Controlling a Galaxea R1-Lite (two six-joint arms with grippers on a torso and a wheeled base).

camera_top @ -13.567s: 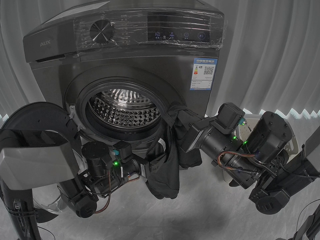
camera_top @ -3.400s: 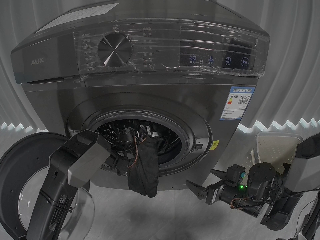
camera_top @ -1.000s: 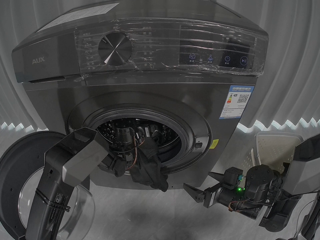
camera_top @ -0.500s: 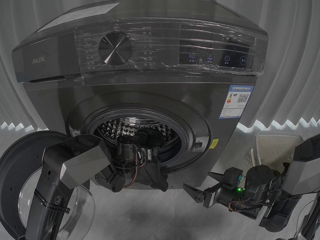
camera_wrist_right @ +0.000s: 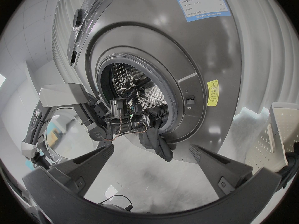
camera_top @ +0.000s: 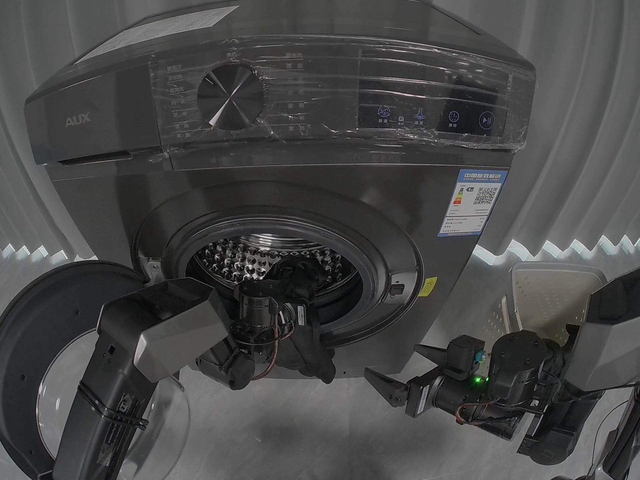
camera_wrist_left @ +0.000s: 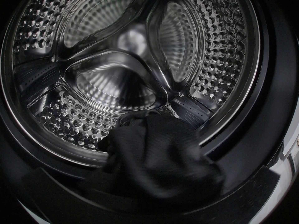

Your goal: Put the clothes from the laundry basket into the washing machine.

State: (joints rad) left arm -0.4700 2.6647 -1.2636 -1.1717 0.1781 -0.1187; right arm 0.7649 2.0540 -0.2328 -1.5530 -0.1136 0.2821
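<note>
A black garment [camera_top: 313, 348] lies over the lower lip of the washing machine [camera_top: 320, 188] opening. Part of it rests inside the steel drum [camera_top: 267, 261] and part hangs down the front. In the left wrist view the garment [camera_wrist_left: 155, 153] bunches on the door seal with the drum [camera_wrist_left: 124, 63] behind it. My left gripper [camera_top: 303, 315] sits at the opening's lower edge, against the cloth. My right gripper [camera_top: 395, 365] hovers low to the right of the opening, open and holding nothing. The white laundry basket [camera_top: 553, 295] stands at the right.
The round door [camera_top: 60, 341] is swung wide open at the left, just behind my left arm. Grey floor [camera_top: 333, 428] lies in front of the machine. In the right wrist view the basket wall [camera_wrist_right: 280, 134] stands close beside my right arm. Curtains hang behind.
Over the last second my left arm drew back and down out of the drum, leaving more of the garment inside the opening. The right arm has kept nearly still.
</note>
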